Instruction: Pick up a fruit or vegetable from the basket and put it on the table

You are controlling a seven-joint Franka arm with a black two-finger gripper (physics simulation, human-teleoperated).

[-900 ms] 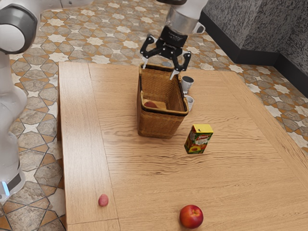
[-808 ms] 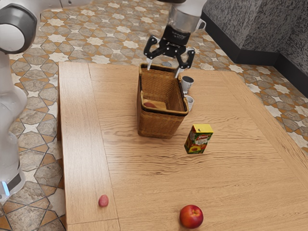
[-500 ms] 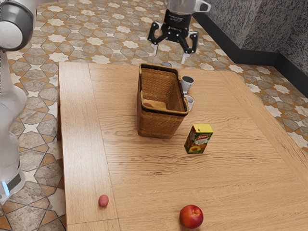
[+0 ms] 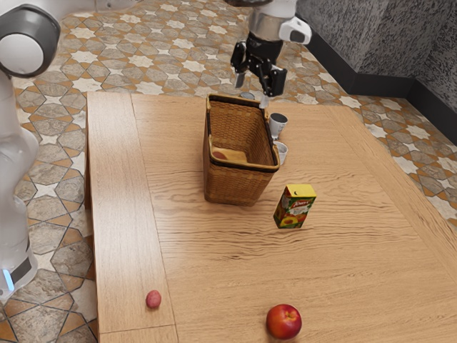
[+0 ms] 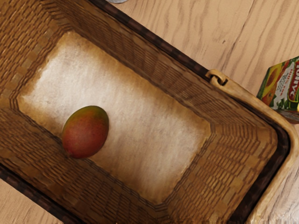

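wooden table (image 4: 357, 214): supports the objects. wicker basket (image 4: 239, 186): upright, open-topped. gripper (image 4: 252, 91): raised higher than the basket, open, fingers apart. carton (image 4: 289, 218): upright near the basket; yellow top, fruit pictures, red label; brand lettering not securely legible. round red fruit (image 4: 284, 321): on the table. mango (image 5: 85, 132): on the basket floor, near one long wall. small pinkish fruit (image 4: 153, 299): on the table.

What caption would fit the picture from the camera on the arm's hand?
A red-and-green mango lies in a wicker basket, with a carton on the wooden table beside it.
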